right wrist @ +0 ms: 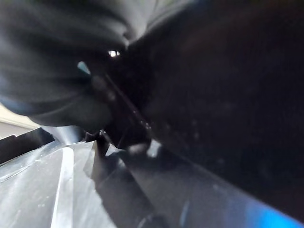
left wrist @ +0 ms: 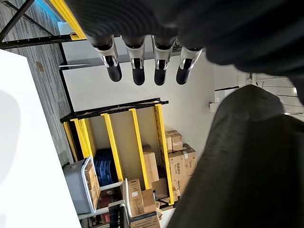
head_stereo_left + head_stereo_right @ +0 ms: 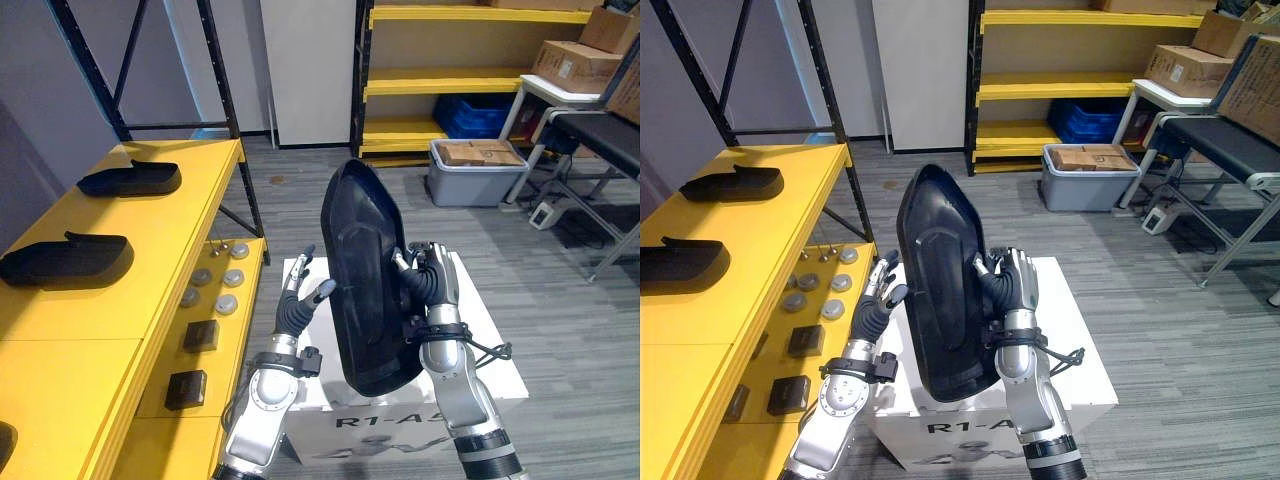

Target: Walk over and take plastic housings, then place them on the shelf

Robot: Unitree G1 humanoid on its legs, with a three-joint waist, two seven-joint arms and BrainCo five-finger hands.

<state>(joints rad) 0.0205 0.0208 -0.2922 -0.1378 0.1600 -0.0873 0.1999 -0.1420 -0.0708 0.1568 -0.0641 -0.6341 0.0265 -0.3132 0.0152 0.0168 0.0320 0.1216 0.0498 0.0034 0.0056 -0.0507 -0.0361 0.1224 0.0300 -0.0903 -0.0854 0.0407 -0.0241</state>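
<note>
A large black plastic housing (image 3: 365, 280) stands upright on end between my two hands, above a white box (image 3: 485, 335). My right hand (image 3: 432, 285) is on its right side, with fingers curled onto the housing's inner face and edge. On the other side my left hand (image 3: 298, 305) has its fingers (image 2: 137, 71) straight, close by the housing's left edge; I cannot tell whether they touch it. The housing's dark surface (image 2: 247, 166) shows beside them. Two more black housings (image 3: 130, 180) (image 3: 65, 262) lie on the yellow shelf (image 3: 150, 260) at my left.
The shelf's lower yellow level (image 3: 225, 330) holds several round metal pieces and black blocks. A black upright of the rack (image 3: 235, 130) rises at the shelf's far corner. Farther off are a yellow rack (image 3: 450, 80), a grey bin of cartons (image 3: 475, 170) and a table with boxes (image 3: 560, 95).
</note>
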